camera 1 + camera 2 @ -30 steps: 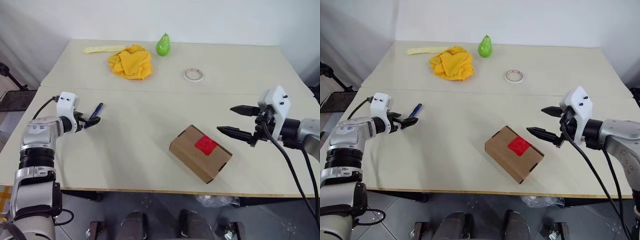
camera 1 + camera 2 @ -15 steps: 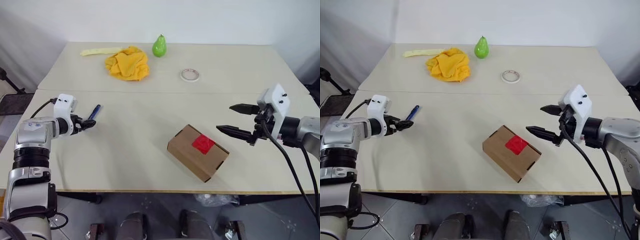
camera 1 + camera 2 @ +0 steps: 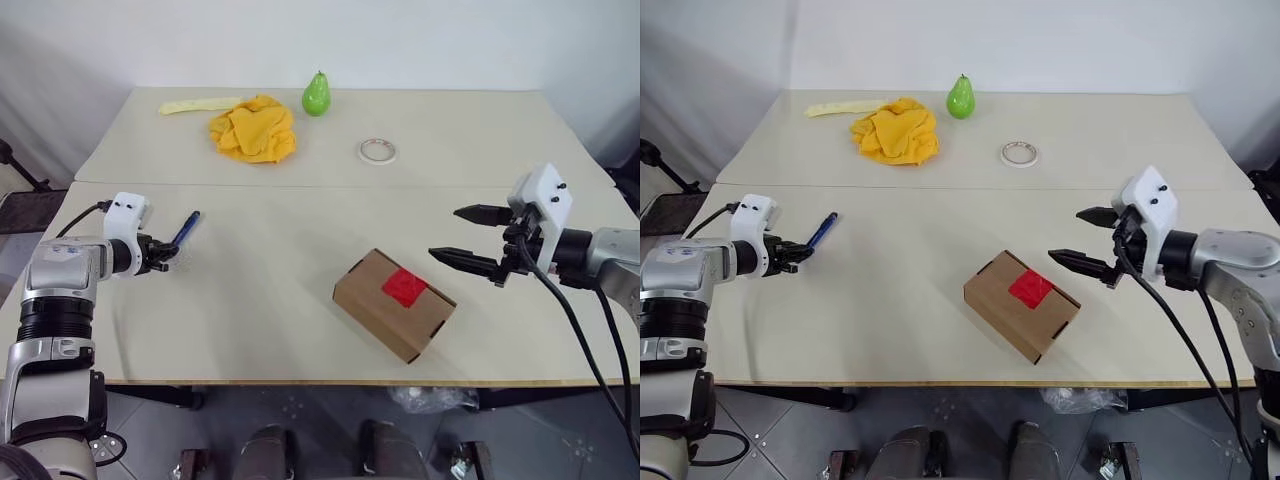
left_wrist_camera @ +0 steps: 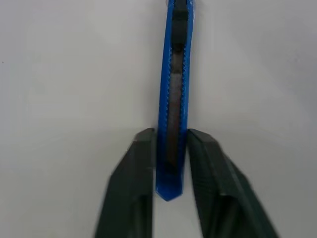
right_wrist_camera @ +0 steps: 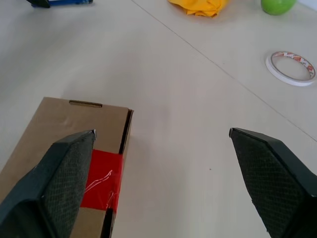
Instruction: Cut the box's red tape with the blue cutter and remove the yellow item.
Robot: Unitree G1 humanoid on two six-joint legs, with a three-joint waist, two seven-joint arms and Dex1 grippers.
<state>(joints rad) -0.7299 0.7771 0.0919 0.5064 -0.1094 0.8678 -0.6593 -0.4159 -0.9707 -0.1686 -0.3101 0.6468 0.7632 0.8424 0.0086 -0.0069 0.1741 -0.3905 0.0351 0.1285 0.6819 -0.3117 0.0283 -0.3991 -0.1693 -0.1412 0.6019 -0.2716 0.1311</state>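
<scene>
The blue cutter (image 3: 186, 228) lies on the table at the left, its far end pointing away from me. My left gripper (image 3: 165, 252) is shut on its near end; in the left wrist view both black fingers (image 4: 141, 163) press against the sides of the cutter (image 4: 173, 94). The brown box (image 3: 375, 310) sits near the table's front edge, right of centre, with the red tape (image 3: 405, 287) on its top seam. To the right of the box, my right gripper (image 3: 445, 232) hovers open, holding nothing. The yellow item is in plain view.
At the back of the table lie a yellow-orange cloth heap (image 3: 252, 128), a pale yellow strip (image 3: 198, 103), a green pear (image 3: 317, 94) and a white tape roll (image 3: 377, 151). A seam (image 3: 330, 184) crosses the table from side to side.
My left gripper's fingers have closed from wide open onto the near end of the blue cutter. The right gripper and the box have stayed in place.
</scene>
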